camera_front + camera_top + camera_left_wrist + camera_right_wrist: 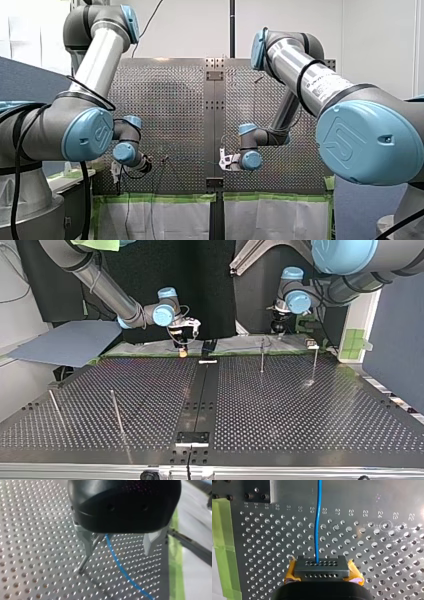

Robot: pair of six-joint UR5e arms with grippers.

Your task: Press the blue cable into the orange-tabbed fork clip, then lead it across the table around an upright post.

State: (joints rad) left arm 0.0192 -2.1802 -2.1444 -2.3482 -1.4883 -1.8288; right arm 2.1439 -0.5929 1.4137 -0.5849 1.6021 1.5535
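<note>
REMOTE CABLE ROUTING: The blue cable (318,525) runs straight ahead from my right gripper (322,570), whose yellow-padded claw looks clamped on it low over the perforated table (387,562), near the green tape (222,545) at its edge. My left gripper (117,545) hangs with its 2 metal fingers (85,542) spread wide and the cable lying loose between them. 1 upright post (84,560) stands just beside 1 finger. In the top view both grippers sit along the table's far edge, the right one near the centre seam. I cannot pick out the orange-tabbed fork clip in any view.

My judgement is that the cable is in hand but not yet seated or led round anything. To do this well, I would close the left fingers only once the cable sits centred between them. I would keep that finger clear of the post and let the right gripper give a little slack, so the cable bends round the post without kinking or pulling free.
</note>
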